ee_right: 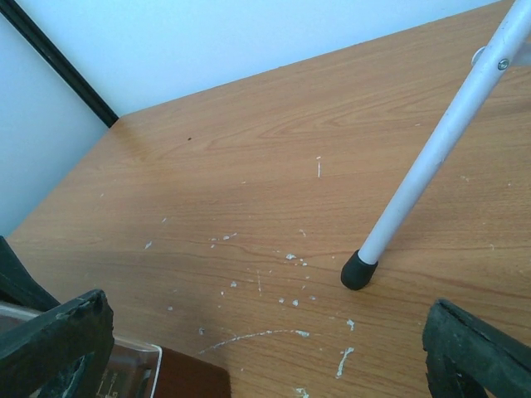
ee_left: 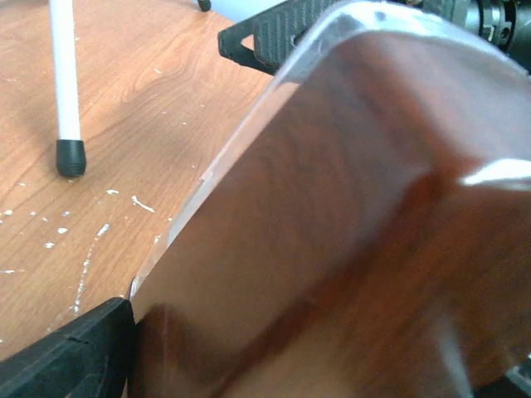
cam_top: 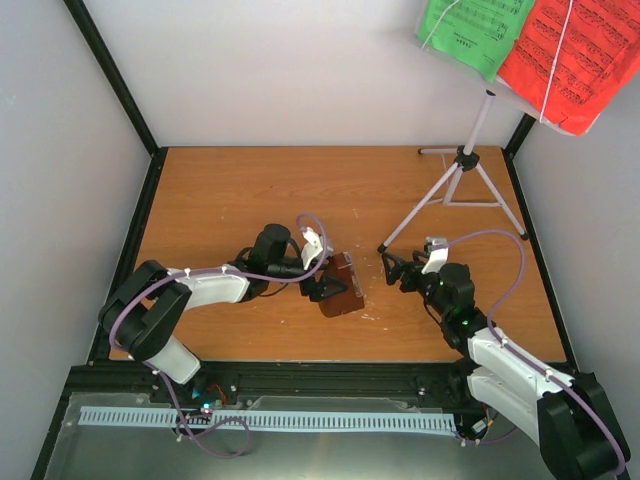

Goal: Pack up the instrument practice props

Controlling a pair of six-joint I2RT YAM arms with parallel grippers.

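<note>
The dark brown metronome (cam_top: 342, 287) with its clear cover lies mid-table and fills the left wrist view (ee_left: 348, 232). My left gripper (cam_top: 322, 280) straddles it with jaws wide; one finger (ee_left: 75, 356) rests against its edge, the other is hidden behind it. My right gripper (cam_top: 395, 268) is open and empty (ee_right: 270, 332), just right of the metronome corner (ee_right: 166, 377). It points at the black foot (ee_right: 358, 271) of the white tripod music stand (cam_top: 460, 180). On the stand's plate sit a green music sheet (cam_top: 475, 30) and a red music sheet (cam_top: 570, 55).
The wooden table (cam_top: 250, 190) is walled by white panels with black frame posts (cam_top: 120, 90) at the back corners. One stand leg (ee_left: 65, 99) comes down close to the metronome. White scuffs mark the wood between both grippers.
</note>
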